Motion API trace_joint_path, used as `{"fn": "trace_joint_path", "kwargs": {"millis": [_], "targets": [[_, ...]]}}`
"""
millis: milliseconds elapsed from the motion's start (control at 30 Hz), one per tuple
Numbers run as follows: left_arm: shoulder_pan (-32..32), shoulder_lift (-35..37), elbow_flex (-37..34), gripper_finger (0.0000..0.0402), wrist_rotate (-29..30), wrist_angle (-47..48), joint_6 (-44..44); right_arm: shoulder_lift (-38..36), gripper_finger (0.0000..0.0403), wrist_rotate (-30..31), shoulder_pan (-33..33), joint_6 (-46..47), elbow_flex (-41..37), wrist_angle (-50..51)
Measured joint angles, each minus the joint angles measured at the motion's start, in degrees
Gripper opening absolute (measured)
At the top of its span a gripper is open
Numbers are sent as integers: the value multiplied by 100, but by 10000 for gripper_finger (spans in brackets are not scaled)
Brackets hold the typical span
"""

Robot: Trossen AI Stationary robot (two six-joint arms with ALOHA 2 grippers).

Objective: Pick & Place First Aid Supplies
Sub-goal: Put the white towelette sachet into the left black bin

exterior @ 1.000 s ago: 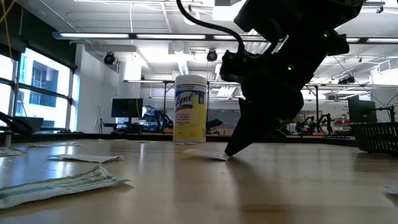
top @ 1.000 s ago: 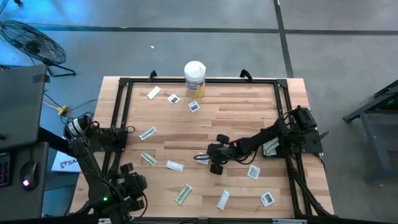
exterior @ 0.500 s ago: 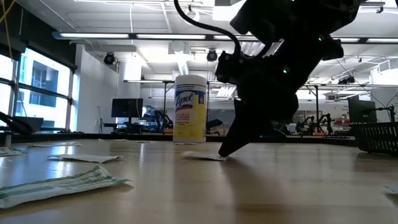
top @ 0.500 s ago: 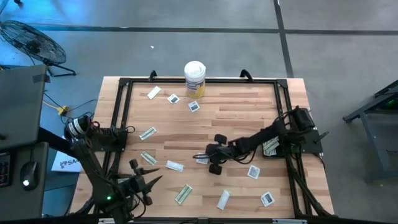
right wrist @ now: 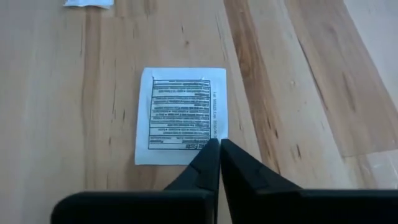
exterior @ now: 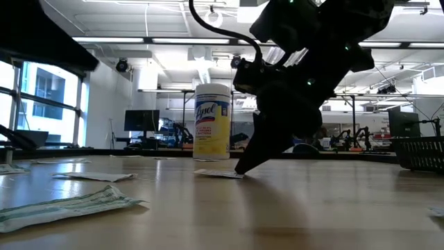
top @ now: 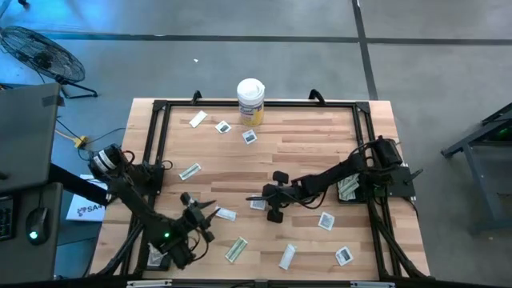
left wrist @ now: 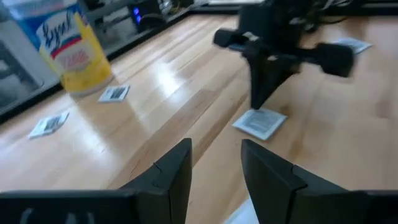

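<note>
First aid supplies lie scattered flat on the wooden table (top: 304,152). A square white sachet (right wrist: 180,115) with printed text lies near the table's middle (top: 257,205). My right gripper (right wrist: 219,149) slants down onto the sachet's edge, shut. My left gripper (top: 211,210) stands open and low over the near left of the table, just left of a narrow oblong wrapper (top: 225,214). Its fingers (left wrist: 177,171) point toward the right arm and that sachet (left wrist: 260,122), with the oblong wrapper lying between them. My right gripper has its two fingertips closed together on the square sachet's edge (right wrist: 202,149), near one corner. The fingers slant down from the table's right side. The sachet lies flat on the table (exterior: 218,173); whether the edge is pinched between the tips cannot be told.
A tall white canister (top: 250,100) with a yellow label stands at the far edge. More sachets (top: 250,137) and wrappers (top: 236,250) lie around. A dark tray (top: 349,189) holding a packet sits by the right arm's base. Black rails (top: 152,152) frame the table.
My left gripper has swung from the table's near left corner toward the right and farther in over the table, turning level toward the middle, and now stands beside the oblong wrapper. My right gripper has sunk a little onto the square sachet, which stays flat.
</note>
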State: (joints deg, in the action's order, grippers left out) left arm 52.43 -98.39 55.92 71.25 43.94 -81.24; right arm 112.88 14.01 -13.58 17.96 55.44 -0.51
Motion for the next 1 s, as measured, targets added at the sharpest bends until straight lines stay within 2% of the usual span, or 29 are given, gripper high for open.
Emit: {"fn": "trace_joint_path", "kwargs": {"millis": [100,167,400,567,867,1000], "targets": [[-226,0,-35,136,-180,-194,18,-21,9,132,-8,-37,-13,-18],[-359,0,-35,136,-380,-524,357,-104,3,178,-52,-146,-22,-54],[-695,0,-35,136,-1146,-2601,2965,-439,2,489,-348,-560,-64,-276],[-1047,0,-33,136,-1939,-3411,4094,-547,1,600,-556,-784,-55,-435],[-1938,0,-33,139,-3218,-3814,4902,-553,1,487,-729,-1357,-48,-1021],[-2335,0,-33,173,-3870,-3821,4999,-553,1,481,-739,-1367,-46,-1144]]}}
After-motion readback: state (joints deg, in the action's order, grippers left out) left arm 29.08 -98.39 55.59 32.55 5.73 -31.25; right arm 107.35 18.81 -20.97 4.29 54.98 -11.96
